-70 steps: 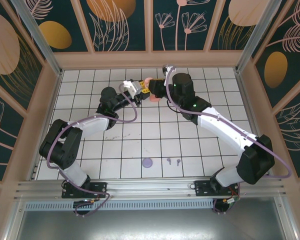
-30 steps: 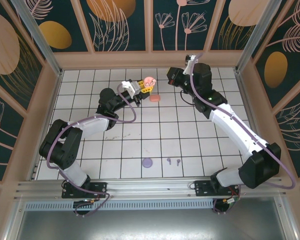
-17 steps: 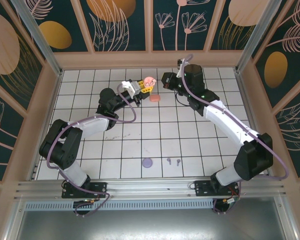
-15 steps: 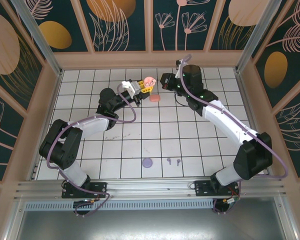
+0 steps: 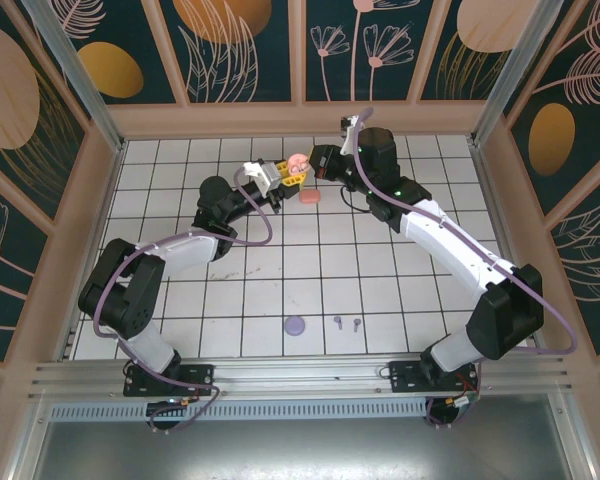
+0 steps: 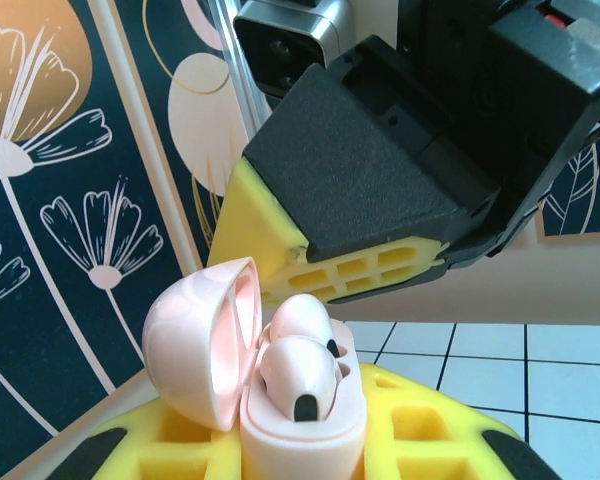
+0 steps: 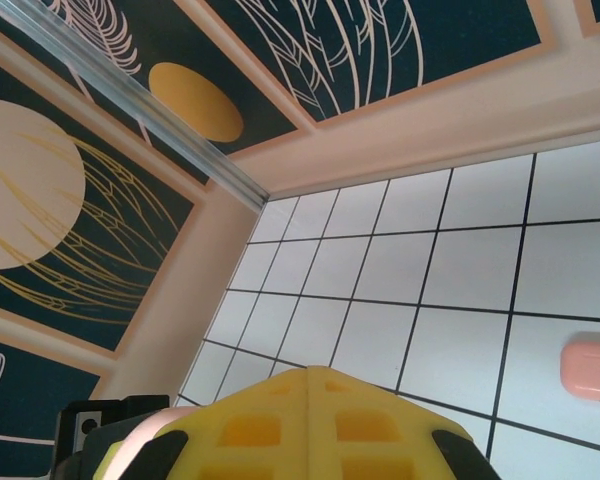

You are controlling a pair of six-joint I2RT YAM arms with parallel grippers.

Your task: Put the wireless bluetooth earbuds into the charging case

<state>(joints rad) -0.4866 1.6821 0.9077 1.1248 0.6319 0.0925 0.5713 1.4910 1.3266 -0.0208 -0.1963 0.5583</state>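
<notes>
**Tan-peach stemmed earbuds**, one pair. They sit side by side in the wells of the pale pink glossy charging case. Only the rounded heads show, as the stems are sunk out of sight. The nearer head bears a small dark oval.

**Pale pink glossy charging case.** The domed lid is open and leans to the left. The case is held up at the far middle of the counter, and from the top camera it is no more than a pink speck. Its underside is cut off by the bottom of the left wrist view.

**Left gripper**. Its yellow honeycomb fingers are closed on the lower body of the pink case, one on either side.

**Right gripper**. It has a black body and yellow fingers, which are pressed together along one seam with nothing between them. The tip hangs just above and behind the open case. I cannot tell whether it touches the lid.

**Peach closed rounded case**. It lies flat on the counter, near the two grippers on their near side. The edge of the right wrist view cuts it off.

**Purple stemmed earbuds**, two. They lie just beside each other near the front of the counter, well apart from the grippers and too small for detail.

**Purple round disc-like piece**. It lies just left of the purple buds, and what it is I cannot make out.

**White tiled counter with dark grid lines**. It is enclosed by dark teal wall panels printed with pale flowers and ochre ovals.

**Black block**, in the lower left corner of the right wrist view. It is partly hidden and I cannot tell what it is.
</notes>
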